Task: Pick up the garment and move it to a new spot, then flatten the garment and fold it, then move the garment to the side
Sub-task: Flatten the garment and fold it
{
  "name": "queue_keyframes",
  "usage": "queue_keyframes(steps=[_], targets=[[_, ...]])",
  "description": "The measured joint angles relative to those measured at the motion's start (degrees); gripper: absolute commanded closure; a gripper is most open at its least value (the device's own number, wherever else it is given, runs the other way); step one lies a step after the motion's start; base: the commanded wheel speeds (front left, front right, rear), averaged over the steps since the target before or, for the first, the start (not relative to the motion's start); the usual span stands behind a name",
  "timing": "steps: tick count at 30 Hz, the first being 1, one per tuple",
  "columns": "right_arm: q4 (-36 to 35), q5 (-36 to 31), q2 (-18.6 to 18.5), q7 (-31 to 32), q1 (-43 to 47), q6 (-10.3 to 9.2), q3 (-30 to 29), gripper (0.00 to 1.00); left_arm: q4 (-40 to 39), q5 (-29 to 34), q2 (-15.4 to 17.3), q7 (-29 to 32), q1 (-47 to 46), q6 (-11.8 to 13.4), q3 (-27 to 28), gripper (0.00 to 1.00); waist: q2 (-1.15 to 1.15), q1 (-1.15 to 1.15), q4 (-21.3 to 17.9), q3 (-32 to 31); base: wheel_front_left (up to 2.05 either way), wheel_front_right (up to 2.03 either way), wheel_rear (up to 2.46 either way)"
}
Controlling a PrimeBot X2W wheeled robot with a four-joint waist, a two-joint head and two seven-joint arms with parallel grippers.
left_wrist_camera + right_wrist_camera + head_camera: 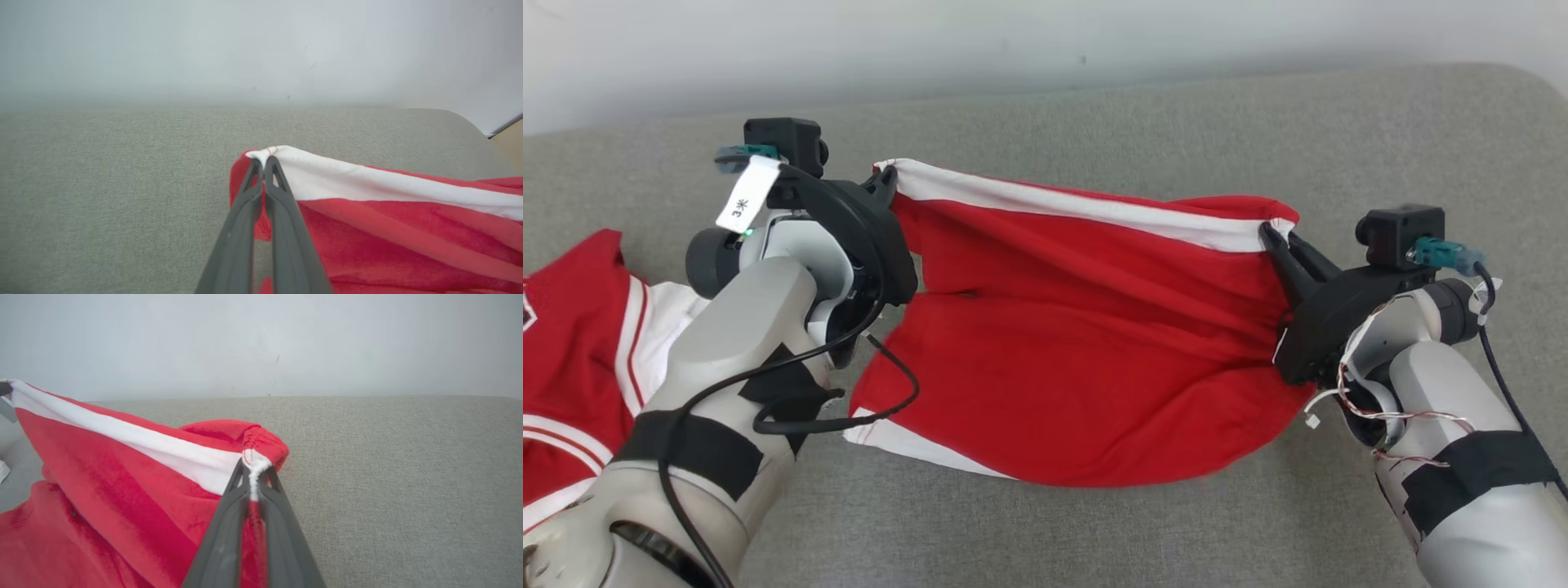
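Two claws clamped shut | left gripper point(888, 175), right gripper point(1267, 231) on white band point(1045, 204) corners | red garment point(1078, 343) judged soft, light, droopy

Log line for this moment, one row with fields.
left gripper: shut on red fabric garment, white band end | right gripper: shut on band's opposite end | band: stretched between grippers over grey upholstered surface

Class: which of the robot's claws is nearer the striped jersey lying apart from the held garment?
Left. The left claw pinches the corner of the held garment nearest the jersey; the right claw grips the opposite corner, across the whole garment.
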Motion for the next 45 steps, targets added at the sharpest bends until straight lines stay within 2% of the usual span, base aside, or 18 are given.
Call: queue_keyframes(steps=[6,9,12,17,21,23,25,27,28,30,32,34,37,38,45], targets=[[0.81,4.66,-0.6,2.15,-0.69,1.0,-0.52,1.0,-1.43,-0.05,0.77,-0.38,2.64,-3.04,-0.69,1.0,-0.01,-0.01,0.73,-2.93,0.0,0.0,0.0],[1.07,8.98,-0.79,6.09,-0.69,1.3,-0.26,1.0,-2.66,-1.52,0.89,0.56,5.17,-3.97,-0.94,1.0,-0.02,-0.01,1.16,-3.84,0.0,0.0,0.0],[1.45,9.38,-2.08,11.72,-0.69,1.31,2.8,1.0,-3.99,-1.97,1.05,3.11,7.95,-4.71,-1.56,1.0,-0.02,-0.01,1.39,-3.99,0.0,0.0,0.0],[1.15,14.49,-4.22,24.95,-2.68,1.31,9.4,1.0,-5.69,-3.41,2.41,9.33,8.95,-5.15,-2.57,1.0,-0.01,0.0,1.1,-2.61,0.0,0.0,0.0],[3.16,16.0,-5.36,36.09,-12.54,1.31,11.27,1.0,-6.38,-5.5,4.52,15.86,4.73,-5.16,-1.81,1.0,-0.01,0.0,0.73,-0.43,0.0,0.0,0.0],[5.24,15.95,-5.33,38.66,-19.08,1.3,9.47,1.0,-6.57,-5.83,5.28,17.39,-0.34,-5.16,-0.26,1.0,-0.01,0.01,0.56,0.9,0.0,0.0,0.0],[6.54,15.43,-5.39,38.77,-27.47,1.1,7.2,1.0,-6.47,-6.84,6.03,15.84,-8.17,-4.97,3.09,1.0,0.0,0.02,0.44,2.35,0.0,0.0,0.0],[6.32,13.4,-5.99,35.78,-36.83,-0.01,5.14,1.0,-6.68,-5.95,7.02,11.91,-18.33,-1.94,5.3,1.0,0.0,0.02,0.43,3.86,0.0,0.0,0.0],[5.88,12.37,-6.36,33.75,-40.95,-0.31,4.12,1.0,-7.37,-4.8,7.65,10.69,-22.57,-1.77,5.78,1.0,-0.01,0.01,0.48,4.6,0.0,0.0,0.0],[3.5,11.65,-7.21,28.25,-46.4,-0.49,1.75,1.0,-9.17,-4.22,7.77,5.93,-27.65,0.69,7.5,1.0,-0.02,0.0,0.67,6.16,0.0,0.0,0.0],[1.05,11.82,-8.16,23.96,-47.96,-0.46,-0.57,1.0,-11.61,-2.34,7.48,2.64,-28.74,0.99,7.78,1.0,-0.02,0.0,1.02,7.75,0.0,0.0,0.0],[1.53,12.59,-8.31,21.39,-46.86,0.24,-0.69,1.0,-12.85,-2.02,7.22,0.05,-27.19,1.37,7.87,1.0,0.0,0.02,1.5,9.32,0.0,0.0,0.0],[2.74,13.46,-7.62,17.61,-38.74,1.2,0.68,1.0,-13.65,-1.93,7.14,-3.93,-19.45,1.4,7.35,1.0,0.01,0.02,2.49,11.07,0.0,0.0,0.0],[2.74,13.46,-7.62,17.61,-38.74,1.2,0.68,1.0,-13.65,-1.93,7.14,-3.93,-19.45,1.4,7.35,1.0,0.01,0.02,2.49,11.07,0.0,0.0,0.0],[2.05,17.34,-7.24,13.61,-17.83,1.36,5.88,1.0,-14.96,-1.42,6.55,-8.35,0.05,1.33,2.5,1.0,0.01,0.01,4.34,10.82,0.0,0.0,0.0]])
